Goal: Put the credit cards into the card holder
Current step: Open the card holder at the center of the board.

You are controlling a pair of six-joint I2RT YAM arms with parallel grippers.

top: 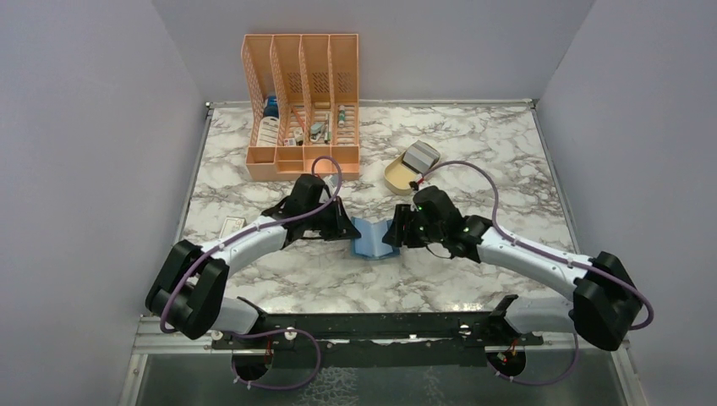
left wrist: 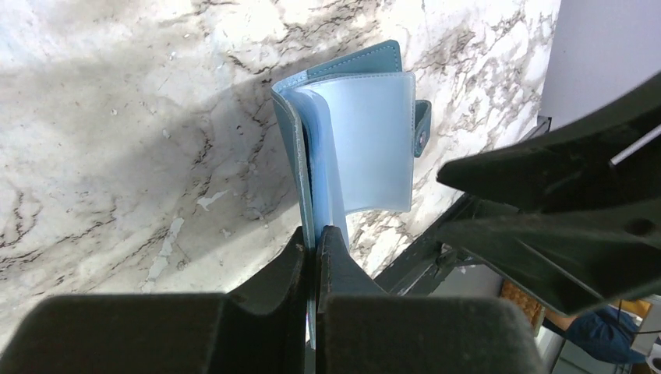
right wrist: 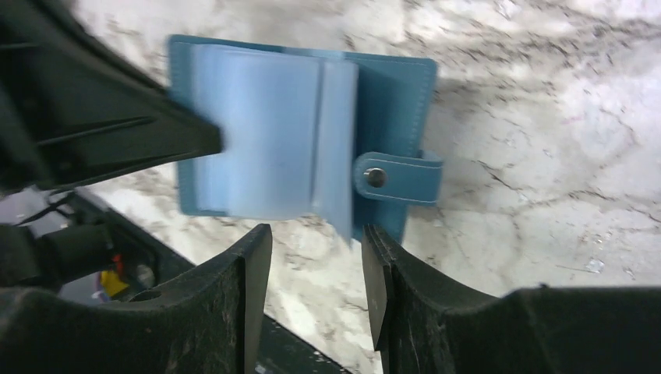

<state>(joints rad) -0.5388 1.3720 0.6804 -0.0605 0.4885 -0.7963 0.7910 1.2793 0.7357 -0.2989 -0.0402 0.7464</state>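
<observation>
From above, the small teal-blue folding card holder (top: 369,238) is open at the middle of the white marble table (top: 473,152), between the two arms. The left gripper (top: 348,230) is at its left edge and the right gripper (top: 391,234) is at its right edge. Farther back, a beige oval tray (top: 394,178) carries a grey plastic card (top: 420,156), well apart from the card holder. An orange slotted file rack (top: 302,110) stands at the far side. A small white box (top: 230,226) lies beside the left arm.

In the left wrist view, the left gripper is clenched on the near edge of the teal cover. The pale blue-grey sleeves (left wrist: 366,148) fan out above the fingers, and a short strap with a metal stud (left wrist: 422,128) shows behind them.

In the right wrist view, the right gripper is released, its fingers apart and grasping nothing. The card holder is just ahead of it. One sleeve's lower corner comes near the right finger; whether they touch I cannot tell.
</observation>
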